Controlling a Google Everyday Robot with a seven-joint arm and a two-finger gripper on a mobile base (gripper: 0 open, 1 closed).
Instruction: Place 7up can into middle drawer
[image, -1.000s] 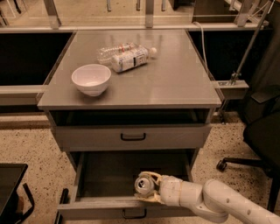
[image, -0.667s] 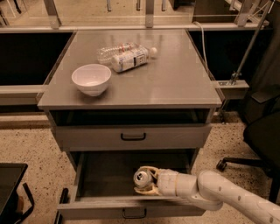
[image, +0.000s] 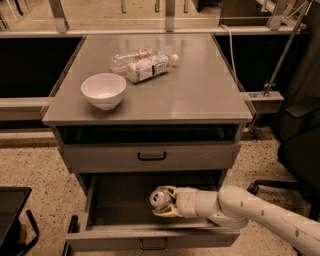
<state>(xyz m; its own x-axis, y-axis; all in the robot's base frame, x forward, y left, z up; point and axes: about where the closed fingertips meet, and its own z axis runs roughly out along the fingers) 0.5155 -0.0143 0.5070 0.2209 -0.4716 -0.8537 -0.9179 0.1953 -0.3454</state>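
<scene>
- Camera view, looking down on the cabinet: the tool (image: 163, 201) is inside the pulled-out middle drawer (image: 114, 232), near the middle of its width. Its pale fingers (image: 165, 213) are clamped on either side of the 7up can (image: 160, 197).
- The can is gripped by its body with the silver pull-tab top facing toward the left side of the middle drawer. It looks tipped off upright, probably because the arm comes in low and sideways.
- The can is already within the walls of the middle drawer. Whether its base touches the drawer floor I cannot tell; it seems low enough that letting go would drop it only slightly.
- The arm (image: 265, 220) comes in over the right front corner of the middle drawer, a route that slips under the cabinet body above.
- Judged from this, the carry is about done, and what is left is to release the can and draw back without knocking it.
- Directly above the middle drawer, the upper drawer (image: 150, 156) is shut, so it leaves the opening unobstructed.
- Higher above the middle drawer, the desk (image: 205, 90) carries a white bowl (image: 103, 90) on the left and two clear bottles (image: 143, 63) lying farther back, all well apart from the work below.
</scene>
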